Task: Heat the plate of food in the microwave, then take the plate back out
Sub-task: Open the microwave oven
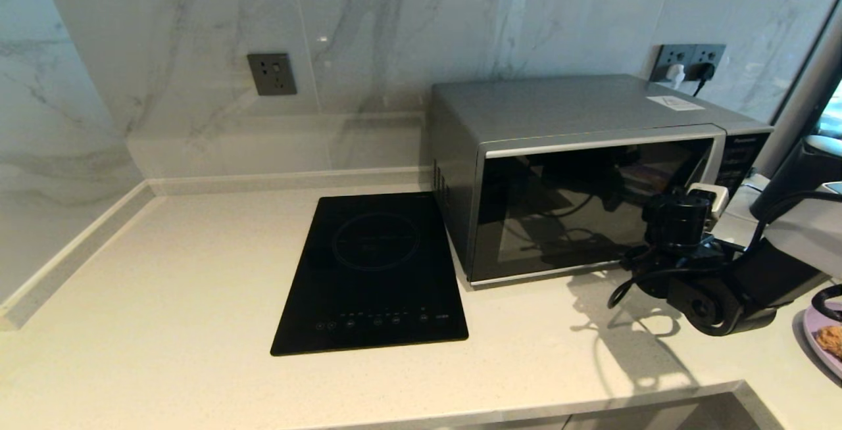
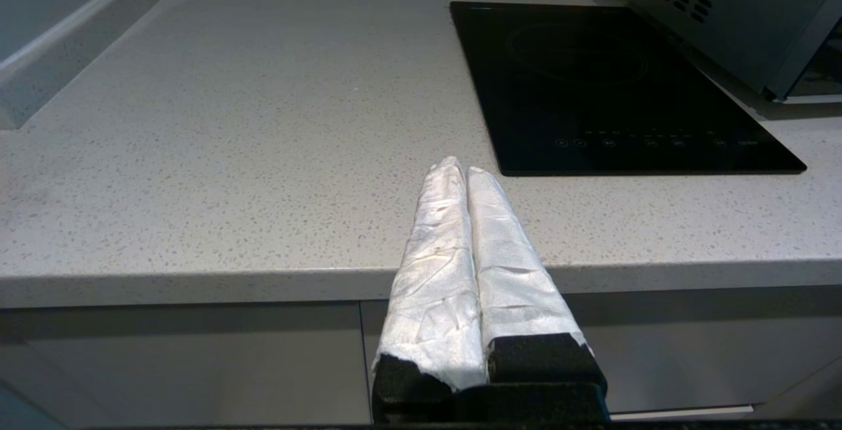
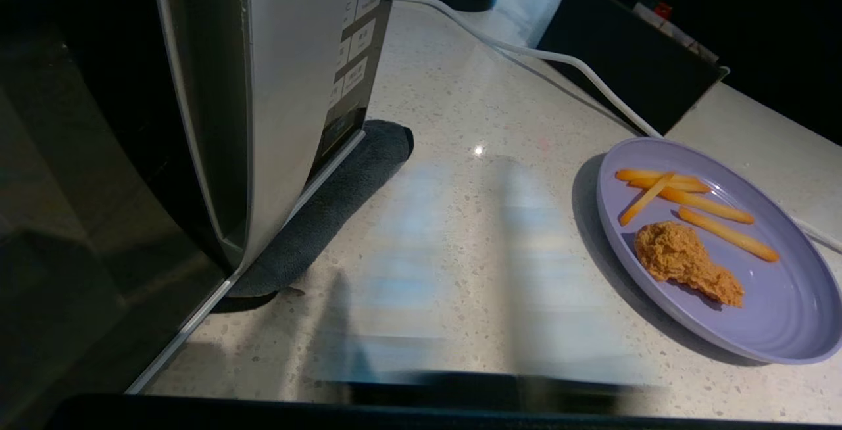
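Right wrist view, nearest the camera: the plate of food [image 3: 776, 305], a round lilac dish lying flat on the pale speckled countertop [image 3: 473, 206]. It holds one golden-brown fried chunk [image 3: 684, 262] on its near side and a few orange fries [image 3: 691, 196] towards its far side, the chunk and fries lying close together. In the head view only a sliver of this plate [image 1: 819, 341] shows, cut off by the right edge. The right gripper [image 3: 460, 272] appears only as pale motion-smeared streaks over the counter between plate and appliance; whether its fingers are open or closed cannot be told, and no object is seen between them. Its black wrist housing stands in front of the lower right corner of the door in the head view.

Left gripper [image 2: 466, 170]: parked off the counter's front edge, its white-wrapped fingers [image 2: 437, 246] pressed together and holding nothing.

Middle ground: a flat black induction hob [image 1: 371, 272] set into the counter, just beside the microwave [image 1: 579, 173]. The microwave's dark glass door is closed, so its interior cannot be made out past the reflections; a dark cloth pad [image 3: 329, 213] lies under its front corner, below the button panel [image 3: 352, 55].

Far ground: a white cable [image 3: 546, 58] crosses the counter behind the plate; two wall sockets [image 1: 687, 62] sit on the marble wall, and a grey outlet [image 1: 271, 73] further left
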